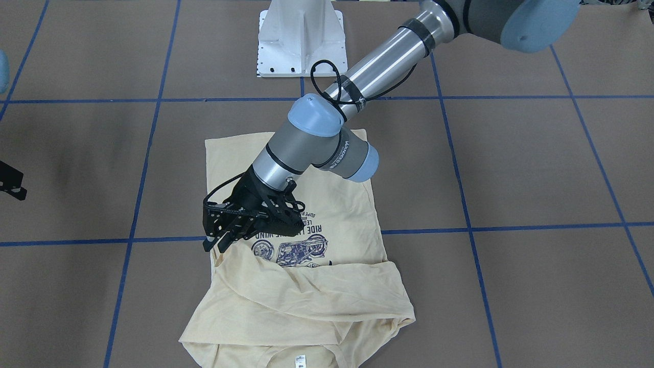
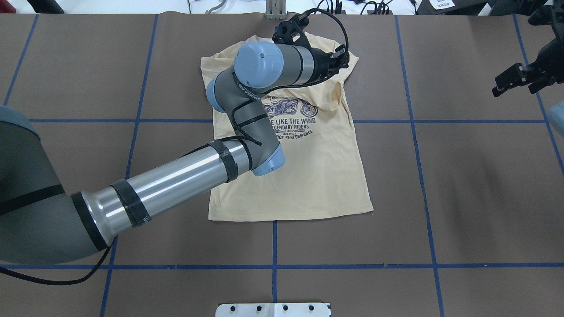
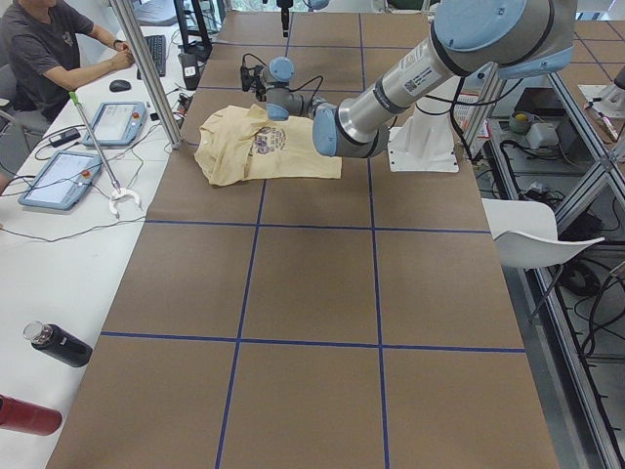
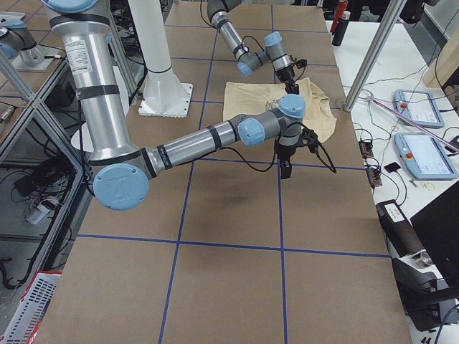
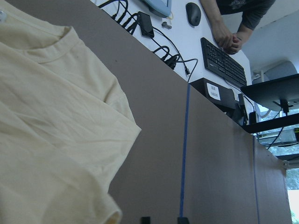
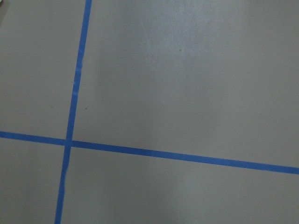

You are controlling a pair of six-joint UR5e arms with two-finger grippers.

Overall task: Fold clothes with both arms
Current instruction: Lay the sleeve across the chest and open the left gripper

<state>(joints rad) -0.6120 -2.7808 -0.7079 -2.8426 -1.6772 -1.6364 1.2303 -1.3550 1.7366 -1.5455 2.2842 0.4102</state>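
Cream T-shirt (image 1: 317,301) — part-folded on table (image 1: 536,168)

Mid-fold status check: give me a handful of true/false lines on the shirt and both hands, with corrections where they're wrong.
1. The shirt lies with its print facing up. True.
2. The right hand hovers over the shirt. False: it is off to the side, above bare table.
3. The left arm reaches across the shirt. True.
4. The shirt lies opened out in one flat layer. False: a fold of cloth lies across the chest and covers the top of the print.
5. The left hand has cloth between its fingertips. False: its wrist view shows only table in the gap, and the shirt is beside it.
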